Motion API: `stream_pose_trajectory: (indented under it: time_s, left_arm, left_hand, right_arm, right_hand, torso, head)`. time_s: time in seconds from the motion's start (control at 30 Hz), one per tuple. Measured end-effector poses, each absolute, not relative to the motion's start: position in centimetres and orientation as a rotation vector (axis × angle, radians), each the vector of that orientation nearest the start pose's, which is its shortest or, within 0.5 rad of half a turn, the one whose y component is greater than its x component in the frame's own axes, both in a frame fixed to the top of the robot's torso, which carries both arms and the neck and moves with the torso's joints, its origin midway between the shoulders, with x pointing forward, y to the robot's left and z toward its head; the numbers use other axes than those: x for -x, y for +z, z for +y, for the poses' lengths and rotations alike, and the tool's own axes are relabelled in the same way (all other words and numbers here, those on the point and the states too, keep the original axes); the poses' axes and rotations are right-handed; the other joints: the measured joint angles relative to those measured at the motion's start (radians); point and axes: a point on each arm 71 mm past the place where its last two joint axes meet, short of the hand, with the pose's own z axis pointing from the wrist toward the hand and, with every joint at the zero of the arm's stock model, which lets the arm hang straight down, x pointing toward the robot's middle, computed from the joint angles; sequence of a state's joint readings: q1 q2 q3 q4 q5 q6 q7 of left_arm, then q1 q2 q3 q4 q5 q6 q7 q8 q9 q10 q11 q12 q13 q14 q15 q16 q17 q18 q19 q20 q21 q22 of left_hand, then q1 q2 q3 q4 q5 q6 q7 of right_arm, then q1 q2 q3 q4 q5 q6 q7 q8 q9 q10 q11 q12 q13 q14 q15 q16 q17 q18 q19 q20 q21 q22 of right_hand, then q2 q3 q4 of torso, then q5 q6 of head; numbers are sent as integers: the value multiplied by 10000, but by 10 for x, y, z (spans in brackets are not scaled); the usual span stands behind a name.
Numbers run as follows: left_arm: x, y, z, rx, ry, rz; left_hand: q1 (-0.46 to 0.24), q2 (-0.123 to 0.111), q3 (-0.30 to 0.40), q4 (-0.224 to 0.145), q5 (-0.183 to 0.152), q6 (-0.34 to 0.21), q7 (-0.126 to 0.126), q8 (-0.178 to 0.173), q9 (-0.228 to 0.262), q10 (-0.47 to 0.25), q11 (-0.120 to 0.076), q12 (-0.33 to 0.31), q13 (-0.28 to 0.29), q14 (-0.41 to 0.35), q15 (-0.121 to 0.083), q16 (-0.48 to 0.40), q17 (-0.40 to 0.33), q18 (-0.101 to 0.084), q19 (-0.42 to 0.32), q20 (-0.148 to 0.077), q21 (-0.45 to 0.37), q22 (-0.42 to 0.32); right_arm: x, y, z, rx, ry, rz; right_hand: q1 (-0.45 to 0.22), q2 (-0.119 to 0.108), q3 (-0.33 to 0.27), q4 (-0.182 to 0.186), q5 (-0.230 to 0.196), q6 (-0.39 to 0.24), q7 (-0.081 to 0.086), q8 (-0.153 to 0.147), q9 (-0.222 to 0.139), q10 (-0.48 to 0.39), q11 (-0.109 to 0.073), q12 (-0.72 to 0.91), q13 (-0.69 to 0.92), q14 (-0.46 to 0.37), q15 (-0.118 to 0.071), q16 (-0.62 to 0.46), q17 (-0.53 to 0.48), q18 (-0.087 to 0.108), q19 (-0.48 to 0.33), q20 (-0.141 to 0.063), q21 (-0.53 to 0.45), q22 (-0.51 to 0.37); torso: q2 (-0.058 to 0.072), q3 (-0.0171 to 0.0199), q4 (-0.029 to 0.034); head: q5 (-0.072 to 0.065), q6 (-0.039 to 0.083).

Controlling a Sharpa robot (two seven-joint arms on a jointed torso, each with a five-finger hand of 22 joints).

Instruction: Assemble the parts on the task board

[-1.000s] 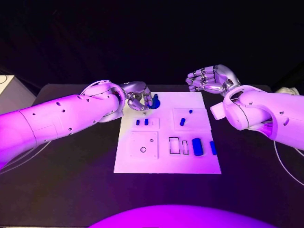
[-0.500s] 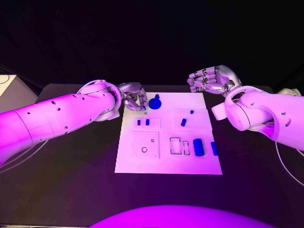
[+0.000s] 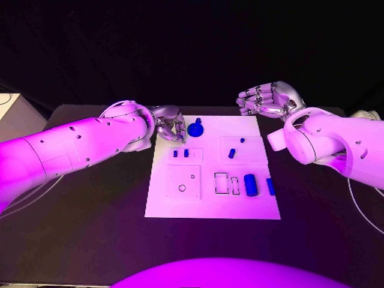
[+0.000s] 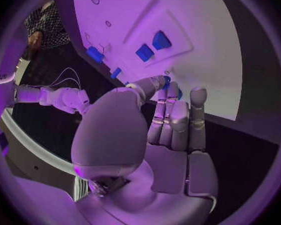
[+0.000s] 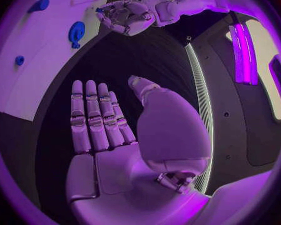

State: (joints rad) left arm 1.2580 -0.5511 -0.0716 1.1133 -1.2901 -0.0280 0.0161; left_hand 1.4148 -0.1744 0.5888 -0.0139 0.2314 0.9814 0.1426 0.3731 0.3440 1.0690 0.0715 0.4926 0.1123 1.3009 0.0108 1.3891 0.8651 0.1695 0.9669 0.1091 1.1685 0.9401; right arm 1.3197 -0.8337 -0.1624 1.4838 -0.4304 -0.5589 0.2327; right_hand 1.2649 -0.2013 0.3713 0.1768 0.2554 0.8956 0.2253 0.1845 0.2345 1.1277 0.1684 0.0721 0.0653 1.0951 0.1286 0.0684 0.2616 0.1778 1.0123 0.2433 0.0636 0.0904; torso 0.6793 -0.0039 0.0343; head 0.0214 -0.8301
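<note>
The white task board [image 3: 211, 201] lies mid-table. A round blue gear-like part [image 3: 196, 128] sits at the board's far left corner. My left hand [image 3: 168, 128] is just left of it, fingers pointing down, holding nothing. In the left wrist view the left hand [image 4: 154, 130] has bent fingers, with the thumb tip close to them and a sliver of blue behind. The right wrist view shows the gear [image 5: 76, 32] apart from the left hand [image 5: 125, 14]. My right hand [image 3: 268, 99] hovers past the board's far right corner. The right hand [image 5: 115, 130] is flat and empty.
On the board lie two small blue pieces [image 3: 180, 153], a blue peg [image 3: 231, 153], a tiny blue piece [image 3: 242, 141] and two upright blue blocks [image 3: 250, 185] near empty rectangular slots [image 3: 221, 183]. Black table [image 3: 88, 216] surrounds the board.
My left hand has drawn back to the left, off the blue gear, which now stands free on the board. The right hand has not moved.
</note>
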Motion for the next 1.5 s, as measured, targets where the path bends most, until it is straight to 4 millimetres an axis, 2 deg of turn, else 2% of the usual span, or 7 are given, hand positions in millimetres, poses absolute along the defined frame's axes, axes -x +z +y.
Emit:
stream_pose_trajectory:
  time_s: [0.43, 1.5]
  left_arm:
    - [-553, -211, 159, -1710, -6871, 19398]
    - [-554, -216, 151, -1835, -6893, 19506]
  left_hand:
    - [0, -2, 0, 0, -1, -1, 0, 0, -2, -1, 1, -18, -1, 0, 0, 0, -1, 0, -1, 0, 0, -1]
    - [-52, -55, -27, -26, -51, 18, -21, -61, 13, -3, 4, -25, 9, 0, 0, -1, -35, 1, -1, 0, 0, 14]
  right_arm:
    - [-505, -163, -225, -7101, 10997, 14617]
    - [-505, -163, -225, -7097, 11004, 14626]
  right_hand:
    - [0, 0, 0, 0, 0, 0, 0, 0, 0, 0, 0, 0, 0, 0, 0, 0, 1, 1, 0, 0, 0, 0]
    - [0, 0, 0, 0, 0, 1, -1, 0, 1, 0, 0, 0, 0, 0, 0, 0, 2, 0, 0, 0, 0, 1]
  torso:
    - [-9, -2, -2]
    - [-8, 6, -2]
  head:
    - [0, 4]
    - [-25, -58]
